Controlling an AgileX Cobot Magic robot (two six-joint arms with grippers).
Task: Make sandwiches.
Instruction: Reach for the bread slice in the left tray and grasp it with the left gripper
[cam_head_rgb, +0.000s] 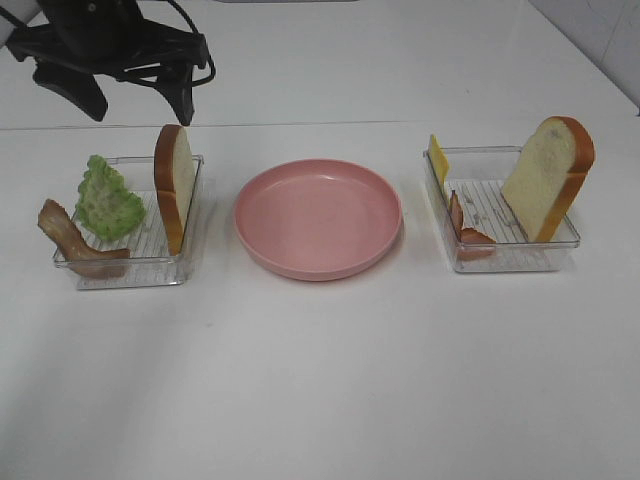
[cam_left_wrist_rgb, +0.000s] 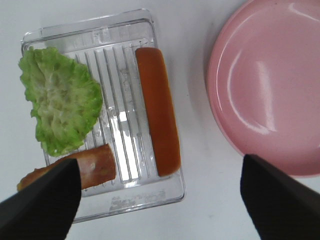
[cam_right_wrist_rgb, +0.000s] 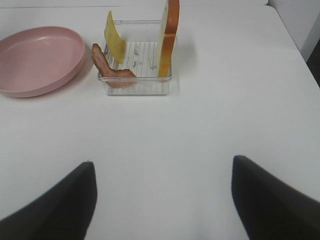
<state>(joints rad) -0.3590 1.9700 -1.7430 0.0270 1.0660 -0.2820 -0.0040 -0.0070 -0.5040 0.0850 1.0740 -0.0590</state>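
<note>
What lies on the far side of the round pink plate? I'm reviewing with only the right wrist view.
Observer: A second clear plastic tray, with a ruffled green lettuce leaf in it.
Operator: Any bread in that one?
Observer: Yes, one white bread slice with orange-brown crust stands on edge along the wall nearest the round pink plate.
Operator: Where's the left gripper?
Observer: The left gripper hangs open above that tray, holding nothing.
</note>
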